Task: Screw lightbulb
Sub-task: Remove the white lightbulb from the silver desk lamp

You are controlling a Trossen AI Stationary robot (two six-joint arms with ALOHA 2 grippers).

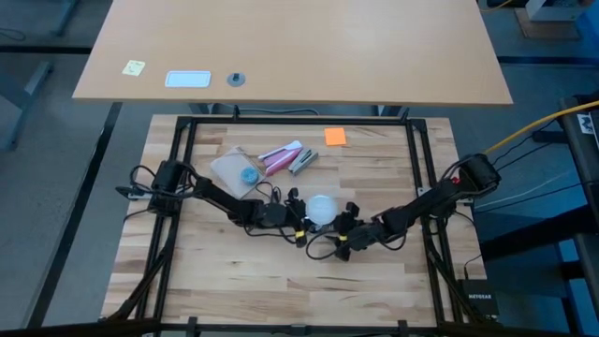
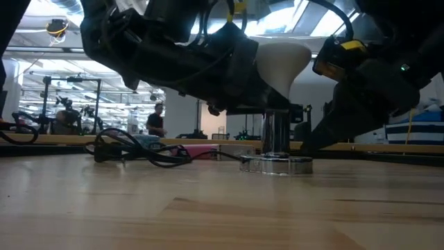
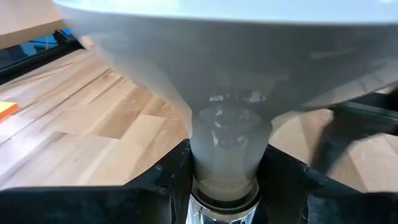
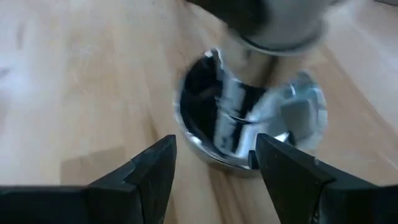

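The frosted-white lightbulb point(image 1: 321, 208) stands globe up on the silvery socket point(image 2: 276, 139) at the table's middle. The socket's round base point(image 2: 276, 164) rests on the wood. My left gripper point(image 3: 227, 177) comes in from the left and is shut on the bulb. My right gripper point(image 4: 214, 165) is open on the right side, its two fingers low beside the socket's base point(image 4: 249, 124). Whether a fingertip touches that base I cannot tell. My left gripper pinches the lightbulb's narrow neck point(image 3: 227, 155), just below the globe, between its two fingers point(image 3: 168, 177). The fingers reach in nearly level from the table's left. The bulb stands upright, and its lower end sits in the socket's mouth point(image 3: 225, 205).
Behind the arms lie a pink-and-white tube point(image 1: 281, 157), a grey piece point(image 1: 301, 161), a clear bag with a blue part point(image 1: 237, 170) and an orange note point(image 1: 335, 137). A thin black cord point(image 2: 139, 153) trails left of the socket. A black frame point(image 1: 416, 159) rims the table.
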